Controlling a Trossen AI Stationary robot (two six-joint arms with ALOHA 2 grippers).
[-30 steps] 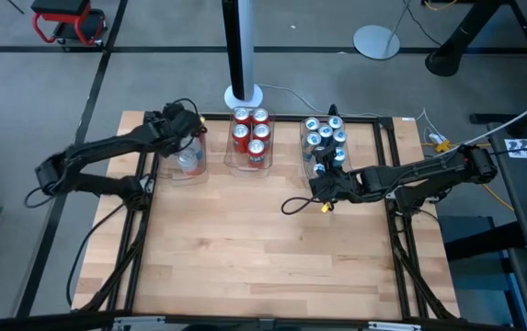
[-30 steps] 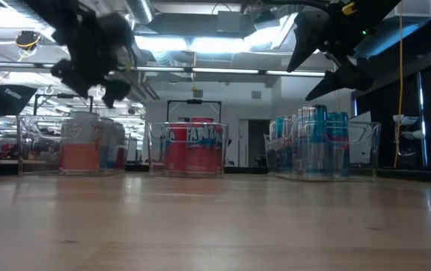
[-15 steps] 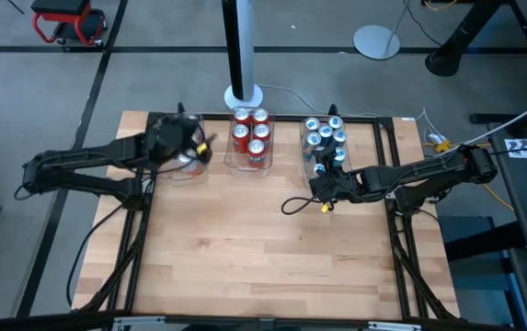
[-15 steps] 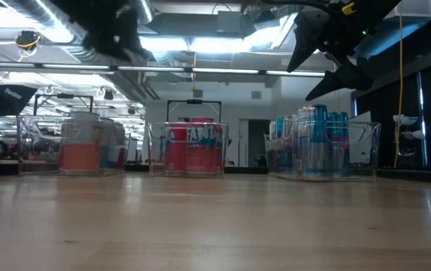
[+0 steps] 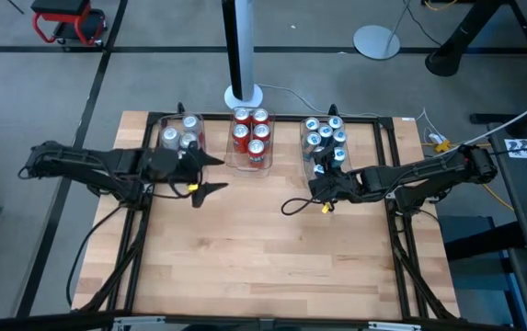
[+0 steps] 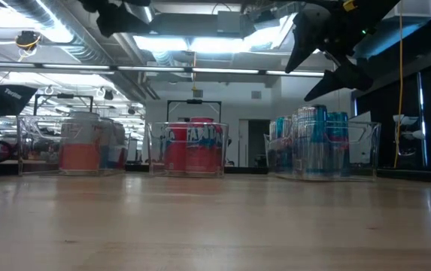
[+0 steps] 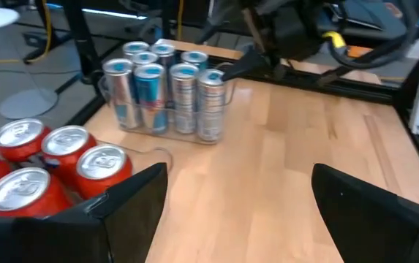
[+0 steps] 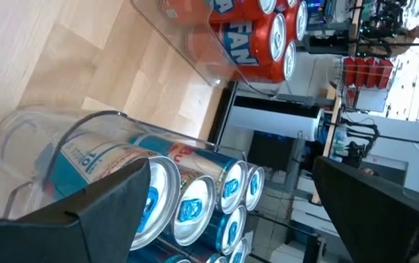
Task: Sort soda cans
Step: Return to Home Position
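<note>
Three clear trays of soda cans stand on their bases along the table's far edge. The left one holds silver-topped cans (image 5: pixel 180 136), the middle one red cans (image 5: pixel 251 136) and the right one blue cans (image 5: pixel 326 140). My left gripper (image 5: pixel 219 173) hangs open over bare wood, just near of the gap between the left and middle trays, pointing toward the table's right. In its wrist view the red cans (image 7: pixel 48 161) and blue cans (image 7: pixel 165 95) lie ahead. My right gripper (image 5: pixel 321 181) hovers open at the near end of the blue tray, with the blue cans (image 8: pixel 187 197) between its spread fingers' line of sight.
A dark post on a white base (image 5: pixel 242 92) stands behind the middle tray. Black frame rails (image 5: pixel 134 239) run along both sides of the table. The bare wooden top (image 5: pixel 263 257) stretches from the trays to the near edge. A cable loop (image 5: pixel 292 204) lies beside my right gripper.
My left gripper has drawn back from over the left tray toward the near edge and the table's middle. It has risen in the low view and turned to point right. The silver-topped cans in the left tray now show uncovered.
</note>
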